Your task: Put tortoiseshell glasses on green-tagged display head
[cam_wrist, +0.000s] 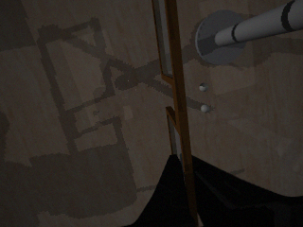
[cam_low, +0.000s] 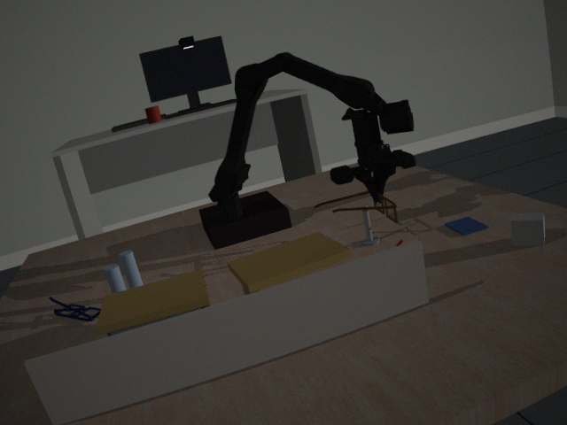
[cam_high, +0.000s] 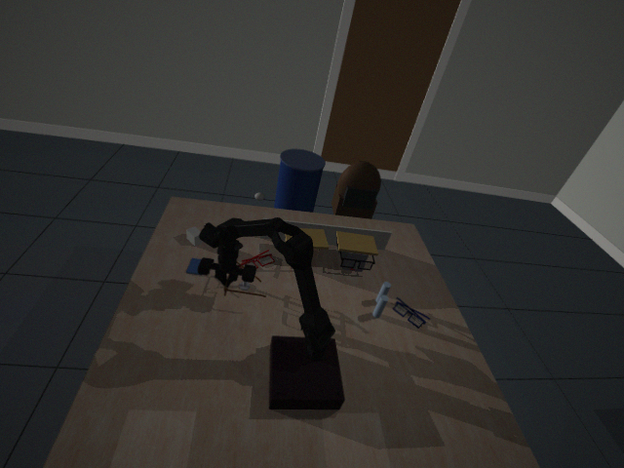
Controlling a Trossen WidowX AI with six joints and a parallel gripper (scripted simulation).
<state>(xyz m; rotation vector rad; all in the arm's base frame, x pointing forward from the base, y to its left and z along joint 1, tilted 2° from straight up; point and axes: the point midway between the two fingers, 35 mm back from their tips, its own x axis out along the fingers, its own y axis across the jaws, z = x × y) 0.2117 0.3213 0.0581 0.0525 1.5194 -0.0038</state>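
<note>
My gripper (cam_high: pixel 226 285) (cam_low: pixel 378 202) (cam_wrist: pixel 178 161) is shut on the tortoiseshell glasses (cam_high: pixel 247 292) (cam_low: pixel 342 210) (cam_wrist: pixel 181 95), gripping the front frame toward one end. The glasses hang above the table, with both temples spread and pointing toward the robot base side. In the exterior view one temple crosses the top of a slim white post (cam_low: pixel 368 226) (cam_wrist: pixel 265 28) on a round foot; whether they touch I cannot tell. No green tag shows, and I cannot make out either display head clearly.
Red glasses (cam_high: pixel 265 260) lie beyond the post. A blue pad (cam_high: pixel 194 266) (cam_low: pixel 466 225) and white cube (cam_high: pixel 192 235) (cam_low: pixel 527 228) stand nearby. Two yellow boards (cam_high: pixel 357 243) (cam_low: pixel 288 260) stand by a low panel (cam_low: pixel 229 338). Pale cylinders (cam_high: pixel 380 306) (cam_low: pixel 131 269) and blue glasses (cam_low: pixel 76 312) are farther away.
</note>
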